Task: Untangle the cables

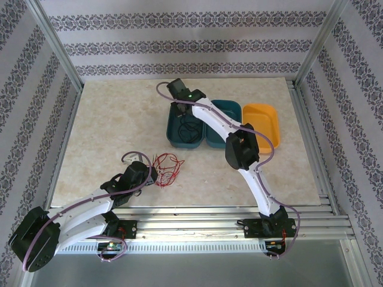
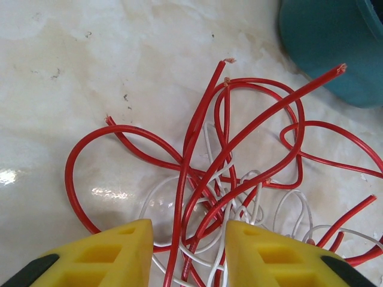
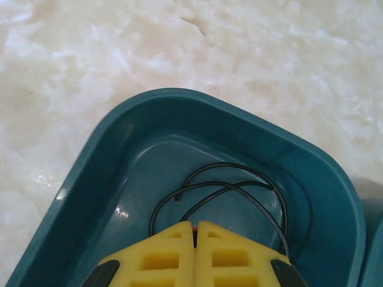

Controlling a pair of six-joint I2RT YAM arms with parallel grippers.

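A tangle of red cables (image 1: pixel 168 168) and thin white cables lies on the marble table just right of my left gripper (image 1: pixel 154 174). In the left wrist view the red cables (image 2: pixel 190 139) loop over the white cables (image 2: pixel 210 146), and my left gripper (image 2: pixel 188 226) stands open with several strands running between its yellow fingers. Black cables (image 3: pixel 230 186) lie looped in a teal tray (image 3: pixel 149 104). My right gripper (image 3: pixel 194 225) hangs over that tray, shut, with a copper-coloured wire end showing in the seam. The black cables (image 1: pixel 190 128) also show from above, near my right gripper (image 1: pixel 175 89).
The teal tray (image 1: pixel 170 128) holding the black cables stands mid-table, with a second teal tray (image 1: pixel 218 141) and an orange tray (image 1: pixel 267 124) to its right. A teal tray corner (image 2: pixel 326 48) lies beyond the tangle. Patterned walls enclose the table.
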